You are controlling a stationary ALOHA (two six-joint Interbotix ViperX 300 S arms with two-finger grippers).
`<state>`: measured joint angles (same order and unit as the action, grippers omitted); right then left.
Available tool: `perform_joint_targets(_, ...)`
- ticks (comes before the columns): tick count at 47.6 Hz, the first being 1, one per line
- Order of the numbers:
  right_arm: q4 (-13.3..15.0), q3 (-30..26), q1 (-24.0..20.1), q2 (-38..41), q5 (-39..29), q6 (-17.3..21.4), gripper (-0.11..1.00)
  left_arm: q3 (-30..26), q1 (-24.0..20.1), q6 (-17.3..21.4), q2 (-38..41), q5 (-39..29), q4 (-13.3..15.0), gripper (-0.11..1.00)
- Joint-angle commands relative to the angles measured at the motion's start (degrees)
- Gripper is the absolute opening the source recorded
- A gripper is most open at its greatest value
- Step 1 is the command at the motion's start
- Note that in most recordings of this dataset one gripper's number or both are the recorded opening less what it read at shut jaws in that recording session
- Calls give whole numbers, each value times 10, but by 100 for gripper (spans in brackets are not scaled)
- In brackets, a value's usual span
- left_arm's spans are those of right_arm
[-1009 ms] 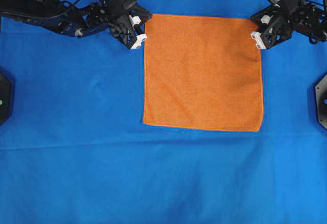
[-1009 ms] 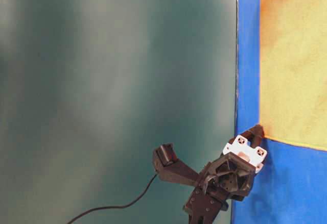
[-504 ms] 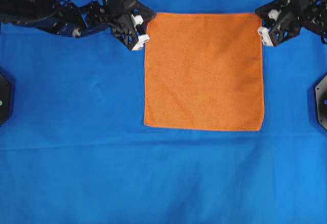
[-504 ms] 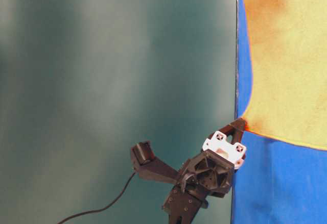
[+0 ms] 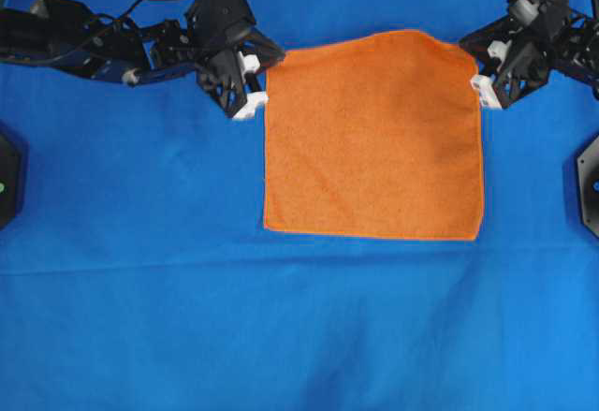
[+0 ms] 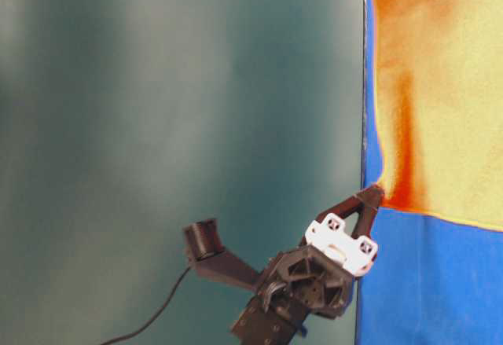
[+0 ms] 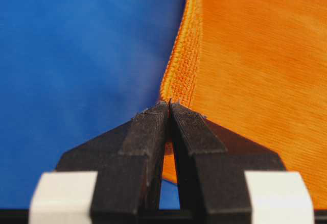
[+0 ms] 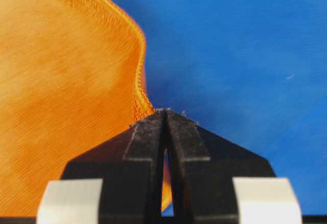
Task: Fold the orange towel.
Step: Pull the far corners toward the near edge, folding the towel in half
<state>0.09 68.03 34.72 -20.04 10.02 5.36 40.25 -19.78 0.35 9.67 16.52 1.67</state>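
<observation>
The orange towel [image 5: 374, 135] lies spread on the blue cloth, with its far edge raised and bowed upward in the middle. My left gripper [image 5: 262, 69] is shut on the towel's far-left corner. Its black fingertips [image 7: 153, 124] pinch the stitched hem of the towel [image 7: 255, 55]. My right gripper [image 5: 475, 66] is shut on the far-right corner, and the towel [image 8: 61, 81] curls up from its tips [image 8: 164, 112]. In the table-level view one gripper [image 6: 371, 197] holds a lifted corner of the towel [image 6: 448, 109]. The near edge rests flat.
A large blue cloth [image 5: 281, 336] covers the whole table and has faint creases near the front. Black mounts sit at the left edge [image 5: 7, 172] and the right edge [image 5: 590, 182]. Both arms reach in from the far corners.
Both grippers have lifted the towel's far corners off the cloth. The far edge has risen and now bows, and the left gripper has shifted slightly nearer.
</observation>
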Motion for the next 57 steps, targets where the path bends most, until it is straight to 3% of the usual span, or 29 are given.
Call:
perform_joint_targets(1, -3, 6, -30, -37, -18, 11, 0, 5, 21, -1, -38, -14, -1, 2)
perform_joint_targets(19, -4, 47, -214, -130, -138, 139, 0, 24, 156, -14, -61, -65, 0, 2)
perform_joint_targets(36, -4, 45, -380, -111, -154, 245, 0, 23, 256, -76, -54, -108, -1, 2)
perform_joint_targets(42, -4, 40, -402, -91, -156, 265, 0, 22, 265, -78, -51, -108, -1, 2)
perform_joint_targets(57, 1, 22, -402, -45, -149, 266, 0, 13, 244, -76, -32, -96, -1, 2)
